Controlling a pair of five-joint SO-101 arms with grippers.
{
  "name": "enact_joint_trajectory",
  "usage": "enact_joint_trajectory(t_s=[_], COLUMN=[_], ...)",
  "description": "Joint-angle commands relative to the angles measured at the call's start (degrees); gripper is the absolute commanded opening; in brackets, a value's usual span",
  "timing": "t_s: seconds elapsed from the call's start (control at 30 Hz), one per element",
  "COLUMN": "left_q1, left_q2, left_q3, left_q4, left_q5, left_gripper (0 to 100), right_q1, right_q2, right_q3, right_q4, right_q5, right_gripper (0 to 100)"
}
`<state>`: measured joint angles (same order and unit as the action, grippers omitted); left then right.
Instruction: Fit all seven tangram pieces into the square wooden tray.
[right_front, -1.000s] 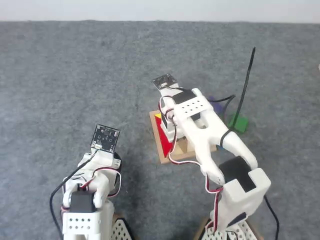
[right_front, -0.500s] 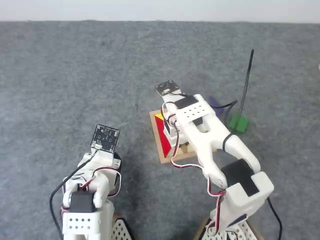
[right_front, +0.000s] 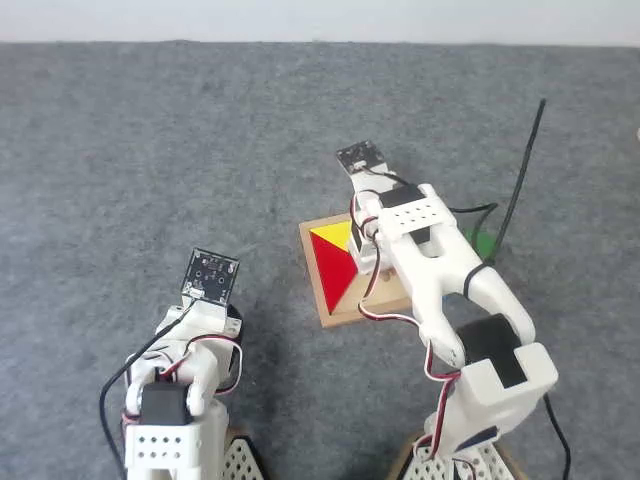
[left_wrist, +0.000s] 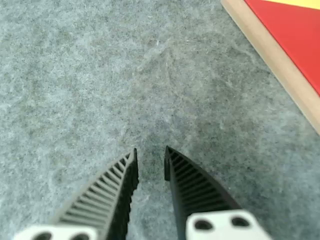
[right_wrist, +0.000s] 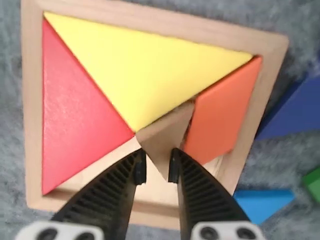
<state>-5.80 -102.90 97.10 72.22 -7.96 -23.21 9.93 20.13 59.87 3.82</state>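
Right wrist view: right pincer (right_wrist: 156, 164) above the wooden tray (right_wrist: 150, 17).
The tray holds a red triangle (right_wrist: 75, 115), a yellow triangle (right_wrist: 150, 75) and an orange piece (right_wrist: 222, 115), lying flat and edge to edge; a brown triangle (right_wrist: 162, 137) sits between them, one corner at the right pincer; I cannot tell whether it is gripped; a dark blue piece (right_wrist: 295, 110), a light blue triangle (right_wrist: 262, 202) and a green piece (right_wrist: 312, 182) lie on the grey mat (left_wrist: 100, 75) just outside the tray; the left pincer (left_wrist: 150, 157) hangs slightly parted and empty over the mat.

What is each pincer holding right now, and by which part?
The right pincer grips the tan triangle by its pointed corner; the left pincer holds nothing.
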Motion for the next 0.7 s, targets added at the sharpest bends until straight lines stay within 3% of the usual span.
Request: enact_joint_trajectory(t_s=[0.0,0.23,0.67], left_q1=[-0.09,-0.09,-0.09], left_q2=[-1.23,-1.23,-1.23], left_q3=[-0.66,-0.66,-0.66], left_q4=[0.18,0.18,0.18], left_q5=[-0.62,-0.62,-0.62], left_gripper=[9,9,9], right_q1=[0.92,0.92,1.10], right_q2=[-1.98,-2.77,-17.45], right_q3=[-0.35,-0.44,3.52], right_q4=[-3.30,-4.53,-5.23], right_q5=[0.70,0.35,-1.67], right_gripper=[7.9,8.0,11.0])
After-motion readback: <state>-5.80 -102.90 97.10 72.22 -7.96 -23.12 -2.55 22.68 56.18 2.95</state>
